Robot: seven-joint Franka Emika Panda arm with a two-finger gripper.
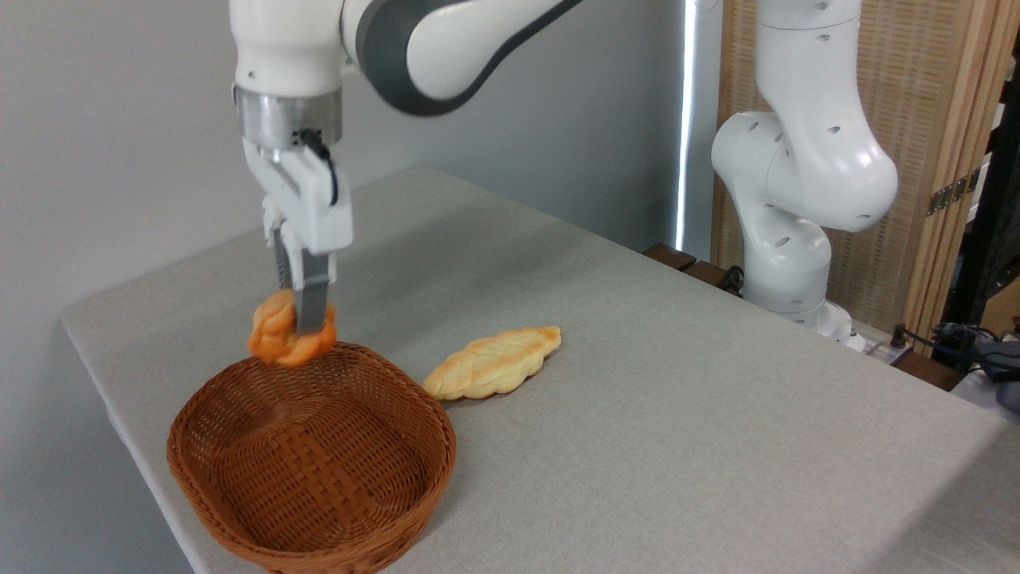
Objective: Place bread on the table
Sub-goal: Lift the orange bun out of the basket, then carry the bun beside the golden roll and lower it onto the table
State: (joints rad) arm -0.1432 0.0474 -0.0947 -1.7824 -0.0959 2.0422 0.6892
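The bread (280,332), a small orange-golden knotted bun, hangs in the air at the far rim of the brown wicker basket (239,470). My gripper (305,327) points straight down and is shut on the bun, one finger across its front. The bun's lower edge sits just above the basket's back rim. The basket interior shows nothing inside. The light grey table (677,383) spreads under everything.
A longer pale-yellow braided loaf (492,363) lies on the table just right of the basket. The arm's white base (789,263) stands at the table's far right edge. The table's left edge runs close to the basket.
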